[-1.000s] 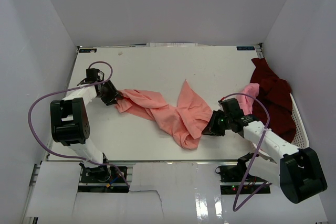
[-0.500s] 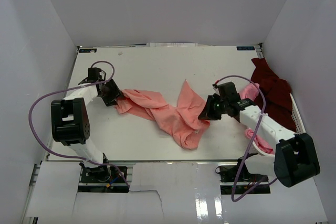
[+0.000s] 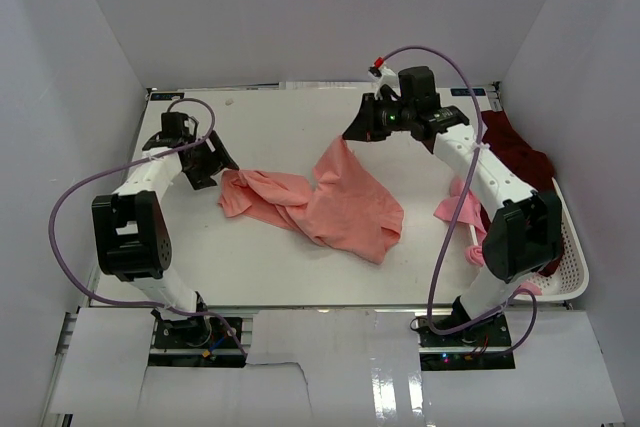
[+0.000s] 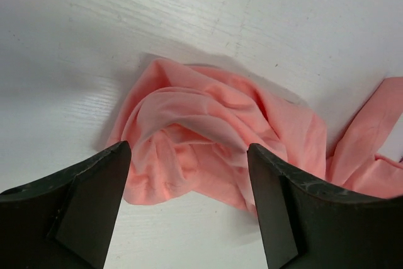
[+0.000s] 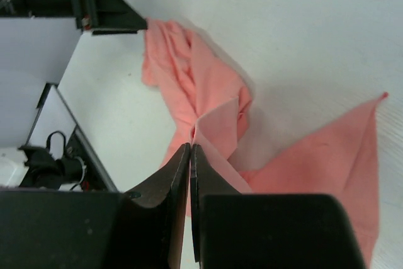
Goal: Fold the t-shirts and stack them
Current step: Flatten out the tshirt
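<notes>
Black-jawed left gripper (image 4: 187,152): jaws wide apart, poised just above the bunched end of the salmon-pink t-shirt (image 3: 340,207), the end farthest from the white basket (image 3: 572,272). Up and left of the basket, the right gripper (image 3: 352,133) has its jaws pressed together on a lifted corner of that shirt; the rest lies crumpled on the table (image 3: 280,122), left of the basket. At the basket's left rim sits the lighter pink t-shirt (image 3: 455,205), with the maroon t-shirt (image 3: 515,157) heaped at its far end.

White table (image 3: 270,127) with salmon-pink t-shirt (image 3: 345,215)
</notes>
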Controlling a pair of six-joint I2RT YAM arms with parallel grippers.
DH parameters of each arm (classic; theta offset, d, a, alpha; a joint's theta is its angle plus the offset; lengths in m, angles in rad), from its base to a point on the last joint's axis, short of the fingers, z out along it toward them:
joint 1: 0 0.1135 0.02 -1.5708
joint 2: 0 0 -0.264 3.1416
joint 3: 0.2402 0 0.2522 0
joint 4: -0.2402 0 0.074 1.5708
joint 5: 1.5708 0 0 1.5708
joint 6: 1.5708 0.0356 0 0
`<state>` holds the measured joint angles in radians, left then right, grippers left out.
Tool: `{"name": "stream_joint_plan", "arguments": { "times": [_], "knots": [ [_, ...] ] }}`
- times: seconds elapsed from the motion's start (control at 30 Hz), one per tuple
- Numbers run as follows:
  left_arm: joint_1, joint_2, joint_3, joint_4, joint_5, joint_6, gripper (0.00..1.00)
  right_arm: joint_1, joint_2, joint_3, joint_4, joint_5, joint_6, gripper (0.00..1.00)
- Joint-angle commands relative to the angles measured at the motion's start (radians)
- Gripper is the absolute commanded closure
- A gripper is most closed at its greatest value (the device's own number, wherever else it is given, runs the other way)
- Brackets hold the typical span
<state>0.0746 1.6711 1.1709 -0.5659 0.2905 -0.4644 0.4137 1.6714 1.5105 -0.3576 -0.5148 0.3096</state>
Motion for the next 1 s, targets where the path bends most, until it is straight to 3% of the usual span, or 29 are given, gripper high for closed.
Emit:
{"name": "stream_joint_plan", "arguments": {
  "times": [0.0,0.07,0.17,0.33,0.5,0.63,0.77,0.97],
  "knots": [
    [-0.006,-0.082,0.058,-0.022,0.007,0.027,0.14,0.002,-0.025,-0.012,0.046,-0.224,-0.058,0.92],
    [-0.018,-0.085,0.082,-0.016,0.024,0.041,0.14,0.002,-0.021,-0.059,0.026,-0.252,-0.098,0.92],
    [-0.058,-0.07,0.121,0.0,0.076,0.066,0.13,0.002,0.046,-0.068,-0.128,-0.173,-0.184,0.92],
    [-0.269,0.019,0.19,0.004,0.061,0.087,0.13,-0.001,0.18,-0.128,-0.175,-0.146,-0.199,0.92],
    [-0.381,0.088,0.248,0.006,0.064,0.063,0.13,-0.001,0.289,-0.127,-0.185,-0.018,-0.166,0.92],
    [-0.449,0.095,0.266,0.008,0.065,0.076,0.13,0.0,0.292,-0.11,-0.19,0.105,-0.152,0.92],
    [-0.481,0.09,0.262,0.004,0.069,0.07,0.13,0.0,0.275,-0.099,-0.182,0.098,-0.161,0.91],
    [-0.518,0.075,0.227,0.003,0.062,0.061,0.13,-0.001,0.15,-0.165,-0.068,0.156,-0.153,0.77]
  ]
}}
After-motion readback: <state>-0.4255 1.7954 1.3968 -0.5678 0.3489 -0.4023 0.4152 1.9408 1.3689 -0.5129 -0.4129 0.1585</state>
